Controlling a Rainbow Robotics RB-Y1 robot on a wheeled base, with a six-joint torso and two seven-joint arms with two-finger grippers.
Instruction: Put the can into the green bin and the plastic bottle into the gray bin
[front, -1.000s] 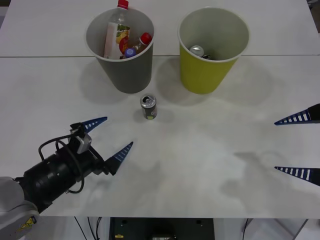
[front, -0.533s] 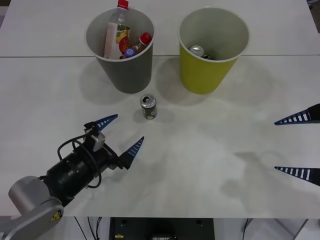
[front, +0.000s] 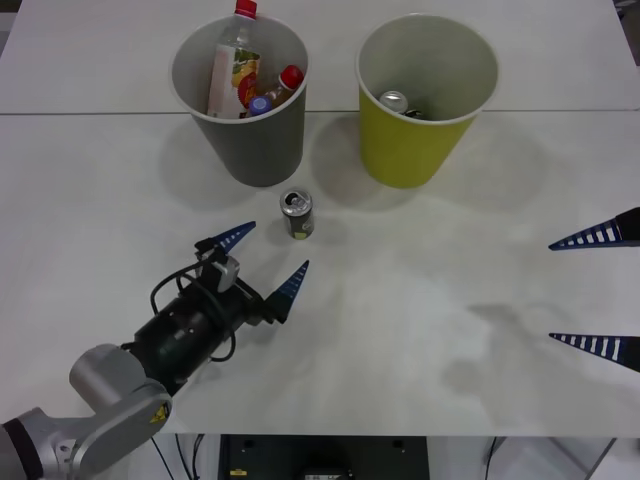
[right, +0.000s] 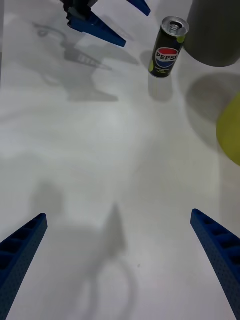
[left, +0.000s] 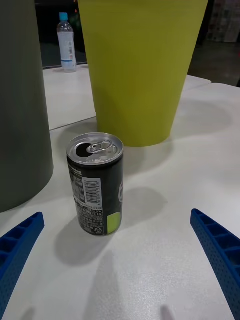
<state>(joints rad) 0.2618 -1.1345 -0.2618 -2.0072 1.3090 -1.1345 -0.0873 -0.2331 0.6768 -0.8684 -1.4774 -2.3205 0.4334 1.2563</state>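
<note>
Upright can (right: 168, 48) reads PEPSI, near open left tool (front: 268, 259)

The can (left: 95, 189) stands upright just ahead of the open blue jaws, with the green bin (left: 140, 65) behind it.

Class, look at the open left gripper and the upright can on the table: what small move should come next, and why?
Probably ease the left gripper forward until its open fingers sit on both sides of the can. The can stands upright and untouched just ahead of it, near the green bin, so closing now would grasp nothing.
</note>
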